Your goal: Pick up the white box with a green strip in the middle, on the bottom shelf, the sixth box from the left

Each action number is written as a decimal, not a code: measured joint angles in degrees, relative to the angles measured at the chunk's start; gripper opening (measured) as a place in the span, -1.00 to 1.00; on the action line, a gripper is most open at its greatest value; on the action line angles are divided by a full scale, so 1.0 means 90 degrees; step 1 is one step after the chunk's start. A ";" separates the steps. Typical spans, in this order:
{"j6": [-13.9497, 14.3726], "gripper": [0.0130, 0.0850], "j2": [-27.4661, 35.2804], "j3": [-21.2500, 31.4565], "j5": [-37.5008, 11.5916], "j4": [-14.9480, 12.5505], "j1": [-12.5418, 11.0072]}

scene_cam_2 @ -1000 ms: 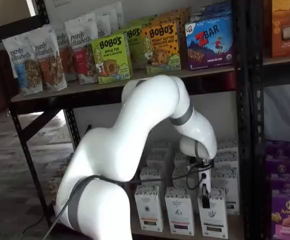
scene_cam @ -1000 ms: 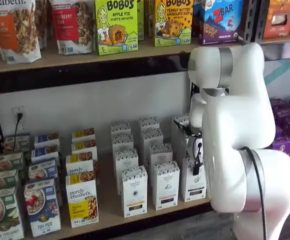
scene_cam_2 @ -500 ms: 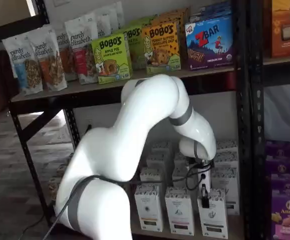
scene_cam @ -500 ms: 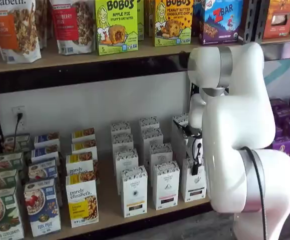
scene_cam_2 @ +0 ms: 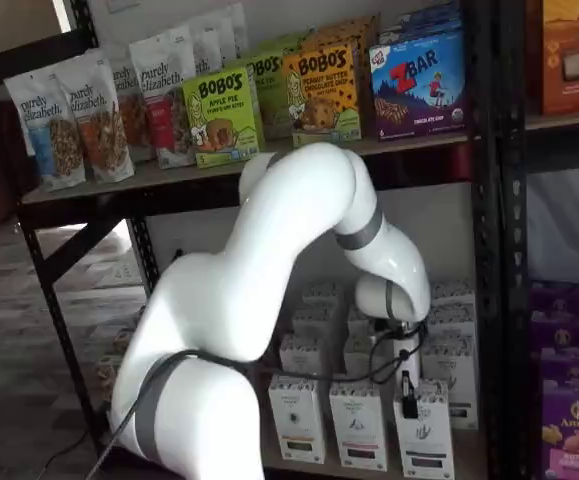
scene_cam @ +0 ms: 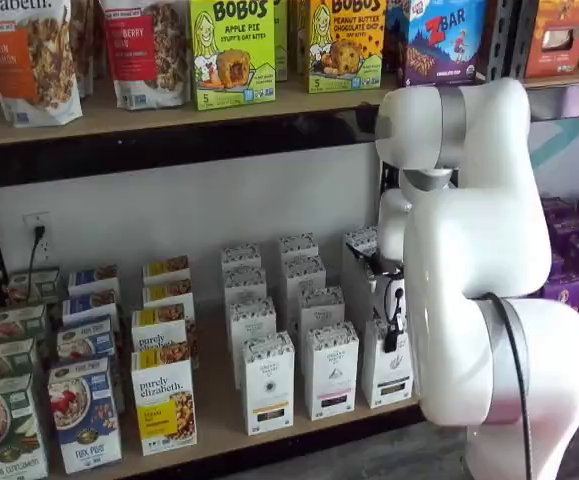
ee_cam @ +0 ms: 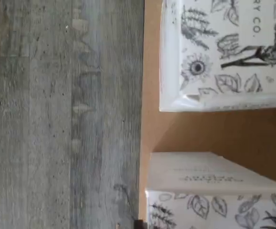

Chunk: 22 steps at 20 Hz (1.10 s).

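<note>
Subject: the white box (scene_cam: 387, 365) stood upright at the near edge of the bottom shelf (scene_cam: 214, 400), at the right end of the near row of like cartons; it shows in both shelf views (scene_cam_2: 425, 435).
Neighbours: a matching carton (scene_cam: 331, 370) stood just to its left and another (scene_cam: 268, 383) further left, each apart from the next; more of the same kind stood in files behind them.
Arm: the white arm (scene_cam: 469, 260) reached down from the right, its wrist above the white box.
Jaws: only one black finger (scene_cam_2: 407, 392) was seen, lying against the top of the white box's front face; whether the jaws gripped the box or stood apart cannot be told.
Wrist view: two cartons with leaf-and-flower print (ee_cam: 223, 52) (ee_cam: 214, 191) stood on the tan shelf board (ee_cam: 199, 133), a bare gap between them; the grey plank floor (ee_cam: 56, 119) lay beyond the board's edge. Which of the two was the white box cannot be told.
Left of shelf: white-and-yellow "purely elizabeth" boxes (scene_cam: 163, 400) stood well to the left of the white cartons.
Upper shelf: Bobo's boxes (scene_cam: 232, 50) and a Z Bar box (scene_cam: 441, 40) stood on the board above (scene_cam: 169, 110).
Far right: purple boxes (scene_cam: 569, 290) stood on the neighbouring rack.
</note>
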 joint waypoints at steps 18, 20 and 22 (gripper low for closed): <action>0.0416 0.00 -0.1026 0.1566 -0.0613 -0.0435 0.0020; 0.0546 0.00 -0.1293 0.1931 -0.0730 -0.0559 0.0036; 0.0626 0.00 -0.1535 0.2250 -0.0794 -0.0623 0.0055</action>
